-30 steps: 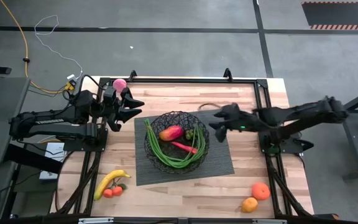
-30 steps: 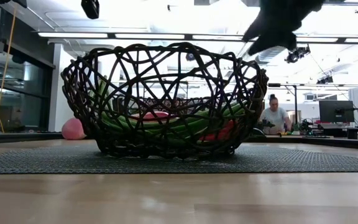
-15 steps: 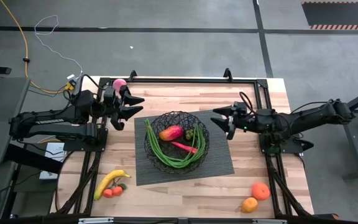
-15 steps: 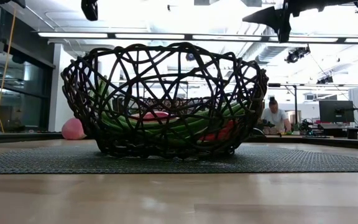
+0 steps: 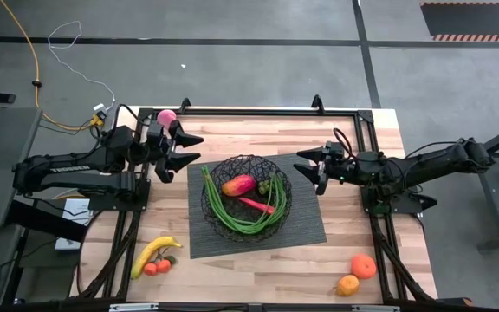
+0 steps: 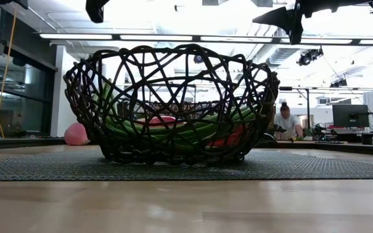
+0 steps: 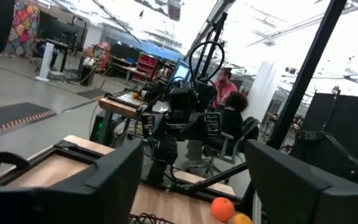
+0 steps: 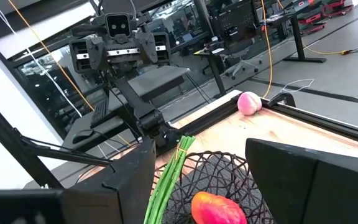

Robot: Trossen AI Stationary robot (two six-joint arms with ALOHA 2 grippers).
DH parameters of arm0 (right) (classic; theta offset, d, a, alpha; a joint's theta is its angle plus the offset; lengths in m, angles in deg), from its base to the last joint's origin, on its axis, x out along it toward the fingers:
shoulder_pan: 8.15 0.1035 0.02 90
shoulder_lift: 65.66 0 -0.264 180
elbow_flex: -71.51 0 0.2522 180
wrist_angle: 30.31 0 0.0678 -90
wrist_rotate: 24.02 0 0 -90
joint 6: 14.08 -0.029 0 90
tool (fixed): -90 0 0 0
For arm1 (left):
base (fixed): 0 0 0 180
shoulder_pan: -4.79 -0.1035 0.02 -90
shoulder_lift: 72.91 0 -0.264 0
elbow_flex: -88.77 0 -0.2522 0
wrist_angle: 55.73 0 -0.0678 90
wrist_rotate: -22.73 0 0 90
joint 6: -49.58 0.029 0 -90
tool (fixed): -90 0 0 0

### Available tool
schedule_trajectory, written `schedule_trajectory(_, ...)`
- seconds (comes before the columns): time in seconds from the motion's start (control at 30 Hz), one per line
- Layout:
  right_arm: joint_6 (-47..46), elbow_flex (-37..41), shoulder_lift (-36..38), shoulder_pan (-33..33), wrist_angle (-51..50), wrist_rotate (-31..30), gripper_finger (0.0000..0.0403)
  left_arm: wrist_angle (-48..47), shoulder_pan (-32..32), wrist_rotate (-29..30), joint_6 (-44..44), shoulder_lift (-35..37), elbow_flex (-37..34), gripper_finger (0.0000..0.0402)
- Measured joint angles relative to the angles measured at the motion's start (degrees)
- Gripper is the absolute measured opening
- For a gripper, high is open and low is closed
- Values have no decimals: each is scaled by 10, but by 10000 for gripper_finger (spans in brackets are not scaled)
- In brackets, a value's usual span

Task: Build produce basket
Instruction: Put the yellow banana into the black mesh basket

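Near edge of my counter (image 5: pixel 232 277): banana (image 5: pixel 152 253) at the left with two tomatoes (image 5: pixel 157 267) touching it; at the right, two oranges (image 5: pixel 357 273), the smaller nearer the edge.

Centre: grey mat (image 5: pixel 301 227) carrying the basket (image 5: pixel 245 165). In it I count long green beans (image 5: pixel 219 211) curving along the left and near wall, a mango (image 5: pixel 238 185) in the middle, a red chili (image 5: pixel 257 204) just beside it, and a dark green piece (image 5: pixel 266 186) against the mango's right end.

Left of the basket: left fingers (image 5: pixel 183 147), raised above the counter, pointing at the basket, spread apart, holding nothing.

Right of the basket: right fingers (image 5: pixel 313 167), over the mat's far right corner, aimed at the basket, parted, holding nothing.

Far left corner: pink ball (image 5: pixel 165 117) on the counter against the frame, behind the left fingers.

Beyond the counter, low view: a person (image 6: pixel 286 122) seated at a desk.
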Motion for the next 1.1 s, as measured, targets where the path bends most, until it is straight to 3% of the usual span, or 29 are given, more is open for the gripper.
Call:
schedule_trajectory(0.2, 0, 0, 0, 0, 0, 0, 231, -28, 0, -20, 3, -14, 24, 322)
schedule_trajectory(0.37, -1, 0, 0, 0, 0, 0, 231, -71, 0, -38, 20, -38, 58, 340)
schedule_trajectory(0.47, -5, 0, 0, 0, 0, 0, 231, -138, 1, -59, 20, -56, 102, 342)
schedule_trajectory(0.57, -6, 0, 0, 0, -2, 0, 231, -274, 23, -75, 20, -77, 173, 341)
schedule_trajectory(0.7, -6, 0, 0, 0, -2, 0, 231, -518, 92, -68, -2, -114, 269, 340)
schedule_trajectory(0.83, -6, 0, 0, 0, -2, 0, 231, -696, 190, -52, -100, -145, 310, 340)
schedule_trajectory(0.93, -6, 0, 0, 0, -2, 0, 231, -749, 279, -31, -174, -158, 296, 340)
schedule_trajectory(1.1, -6, 0, 0, 0, -2, 0, 231, -746, 427, 41, -248, -175, 244, 340)
